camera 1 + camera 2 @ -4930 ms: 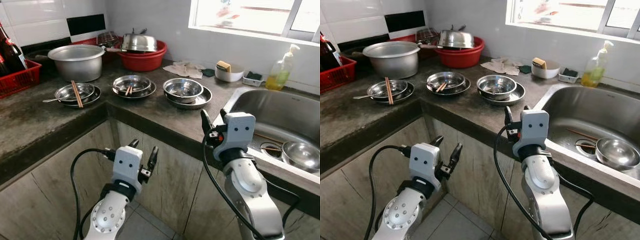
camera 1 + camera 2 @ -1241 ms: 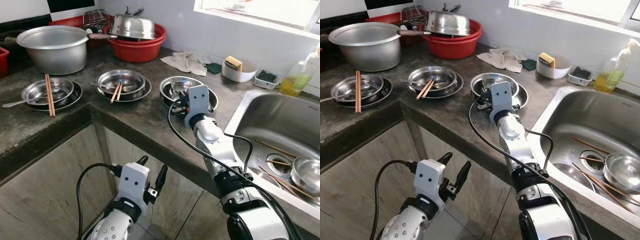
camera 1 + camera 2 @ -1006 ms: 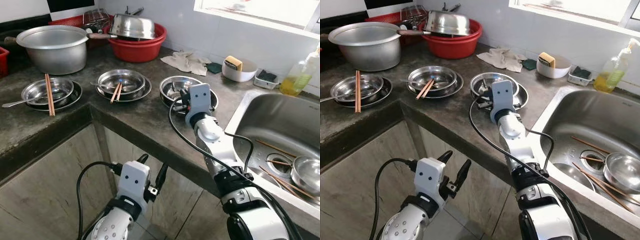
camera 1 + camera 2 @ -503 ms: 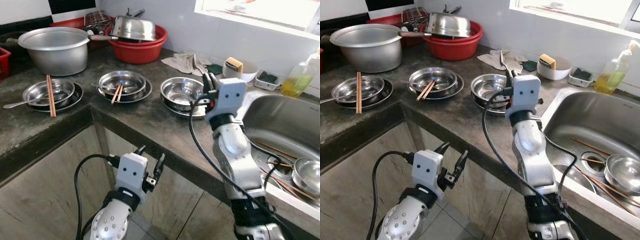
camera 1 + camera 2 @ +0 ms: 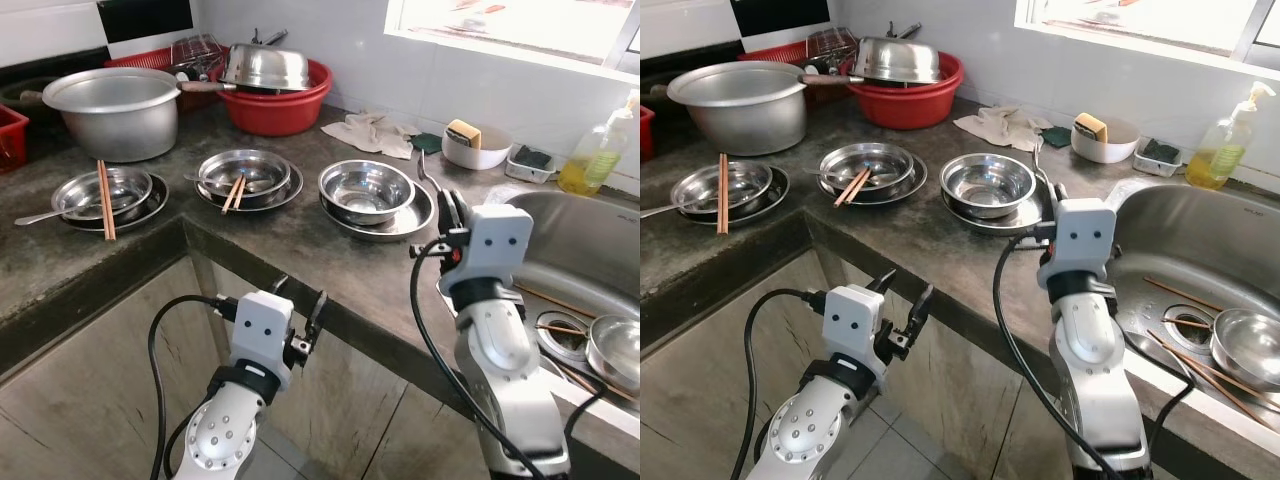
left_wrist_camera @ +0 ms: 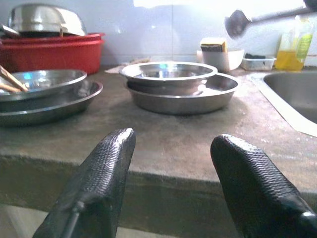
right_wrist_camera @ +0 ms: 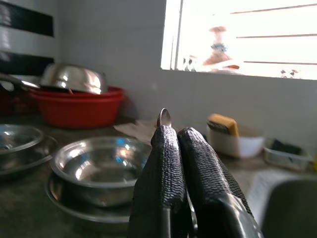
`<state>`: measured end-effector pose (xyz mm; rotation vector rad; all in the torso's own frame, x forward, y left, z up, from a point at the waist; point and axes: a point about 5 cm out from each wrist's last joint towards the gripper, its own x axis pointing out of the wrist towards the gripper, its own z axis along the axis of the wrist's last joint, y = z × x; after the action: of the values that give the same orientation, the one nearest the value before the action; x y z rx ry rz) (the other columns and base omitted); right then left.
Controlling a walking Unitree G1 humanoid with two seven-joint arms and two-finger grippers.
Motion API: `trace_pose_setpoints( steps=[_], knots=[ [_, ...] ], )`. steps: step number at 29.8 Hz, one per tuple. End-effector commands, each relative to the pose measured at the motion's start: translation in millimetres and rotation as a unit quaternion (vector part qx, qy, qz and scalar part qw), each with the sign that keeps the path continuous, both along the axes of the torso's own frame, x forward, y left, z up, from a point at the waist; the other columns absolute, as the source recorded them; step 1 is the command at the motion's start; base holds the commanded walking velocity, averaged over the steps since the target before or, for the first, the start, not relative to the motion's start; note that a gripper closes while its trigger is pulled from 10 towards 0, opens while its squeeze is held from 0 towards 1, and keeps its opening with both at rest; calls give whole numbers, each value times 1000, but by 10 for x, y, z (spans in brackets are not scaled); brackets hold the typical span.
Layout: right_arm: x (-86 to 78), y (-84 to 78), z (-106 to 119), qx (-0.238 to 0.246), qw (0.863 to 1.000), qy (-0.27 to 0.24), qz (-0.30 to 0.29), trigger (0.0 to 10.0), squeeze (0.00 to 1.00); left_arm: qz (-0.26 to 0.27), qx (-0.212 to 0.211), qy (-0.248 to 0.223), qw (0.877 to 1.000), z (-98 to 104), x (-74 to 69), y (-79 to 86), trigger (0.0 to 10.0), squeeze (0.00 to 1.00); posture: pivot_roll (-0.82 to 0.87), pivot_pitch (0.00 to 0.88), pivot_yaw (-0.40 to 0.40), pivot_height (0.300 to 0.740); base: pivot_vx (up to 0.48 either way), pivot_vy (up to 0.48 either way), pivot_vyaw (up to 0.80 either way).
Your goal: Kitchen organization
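Item: steel spoon point(image 5: 425, 172), light, stiff, slick, which I hold pinched low on its handle in my right gripper point(image 7: 174, 134), roughly level between bowl point(image 5: 366, 188) and sink point(image 5: 590, 245) above the counter point(image 5: 300, 250); left gripper point(image 6: 171, 163) idle, parted, empty.

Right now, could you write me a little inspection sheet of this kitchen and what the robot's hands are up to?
Surface: dark stone counter, worn, meeting a steel sink.
Job's things: three steel bowls on plates; nearest bowl; chopsticks across another; more dishes in the sink.
Clutter: large pot, red basin, cloth, soap bottle.
Grippers: right gripper shut on a spoon, above the counter beside the sink; left gripper open, below the counter edge.
Cables: black cable looping off each arm.
Surroundings: tiled wall, bright window.
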<state>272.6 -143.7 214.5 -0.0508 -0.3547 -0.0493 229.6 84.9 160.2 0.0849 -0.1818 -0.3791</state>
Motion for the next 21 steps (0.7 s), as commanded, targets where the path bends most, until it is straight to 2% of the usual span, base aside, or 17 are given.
trace_pose_setpoints(
  steps=[1,4,9,16,21],
  knots=[
    [-39,-17,59,4,1000,-8,-9,10000,0,-4,1,6,1000,-28,4,-6,10000,0,54,5,-50,740,0,0,0],
    [-34,-9,46,3,1000,0,-6,10000,0,-4,1,7,1000,-44,1,-12,10000,0,48,0,-53,740,0,182,-300],
    [-40,14,-9,-2,1000,12,3,10000,0,-5,-2,9,1000,-60,-8,-5,10000,0,45,3,-56,740,0,452,-773],
    [-55,57,-37,-3,1000,23,5,10000,0,-8,0,8,1000,-72,4,-10,10000,0,38,2,-54,740,0,0,-788],
    [-60,59,-44,-2,1000,25,1,10000,0,-8,1,9,1000,-69,12,-5,10000,0,39,12,-50,740,0,455,-788]
  ],
)
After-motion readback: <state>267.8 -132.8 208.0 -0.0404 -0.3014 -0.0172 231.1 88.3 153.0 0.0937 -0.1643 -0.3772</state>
